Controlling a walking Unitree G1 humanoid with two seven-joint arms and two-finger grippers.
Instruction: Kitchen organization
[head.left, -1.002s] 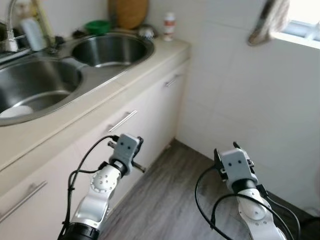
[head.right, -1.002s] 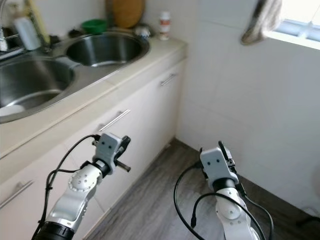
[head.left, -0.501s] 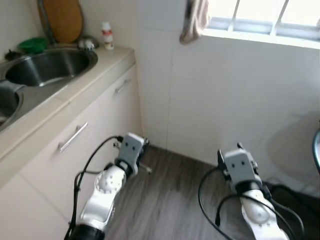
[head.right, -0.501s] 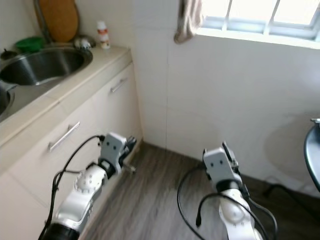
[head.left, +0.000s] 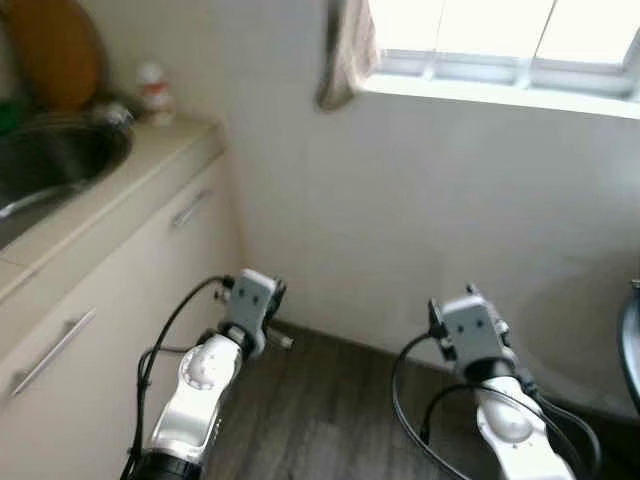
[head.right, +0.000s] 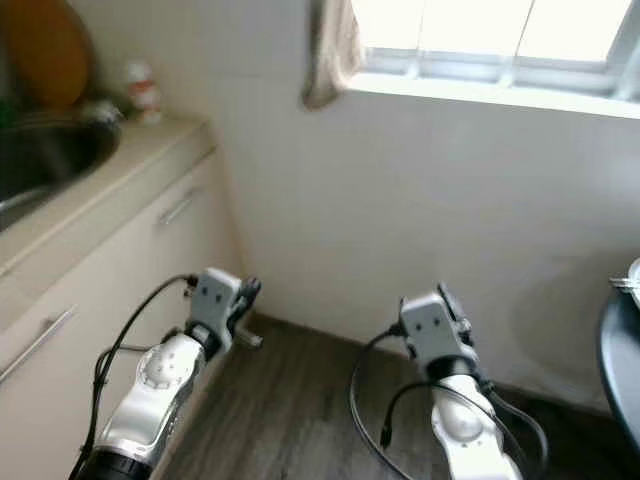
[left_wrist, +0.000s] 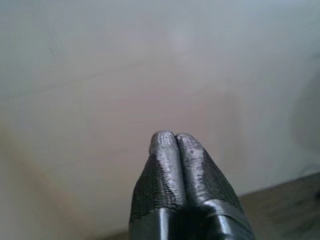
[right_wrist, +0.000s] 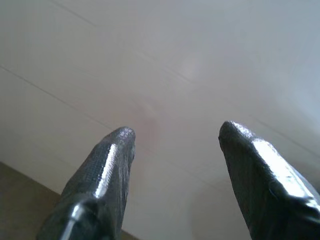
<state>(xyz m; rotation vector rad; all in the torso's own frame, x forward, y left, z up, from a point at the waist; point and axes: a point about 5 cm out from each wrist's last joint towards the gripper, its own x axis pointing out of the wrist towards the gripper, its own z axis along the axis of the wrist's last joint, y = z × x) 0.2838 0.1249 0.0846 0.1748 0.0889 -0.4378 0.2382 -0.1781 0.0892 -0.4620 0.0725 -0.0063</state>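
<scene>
A beige counter (head.left: 135, 172) with a steel sink (head.left: 55, 160) runs along the left. At its far end stand a small white bottle (head.left: 153, 90) and a wooden board (head.left: 52, 48) leaning on the wall. Both silver arms are held low in front of me over the floor, facing a white tiled wall. In the left wrist view my left gripper (left_wrist: 175, 136) is shut with nothing in it. My right gripper (right_wrist: 175, 134) is open and empty in the right wrist view. The left arm (head.left: 215, 365) hangs close to the cabinet front.
Cabinet doors with bar handles (head.left: 190, 208) sit below the counter. A cloth (head.left: 346, 55) hangs beside a bright window (head.left: 500, 35). The rim of a dark round table (head.left: 631, 345) cuts in at the right. Grey wood floor (head.left: 330, 420) lies ahead.
The camera has swung to the right: the sinks and counter slid off to the left, and the wall and window came into view. Both arms keep the same pose.
</scene>
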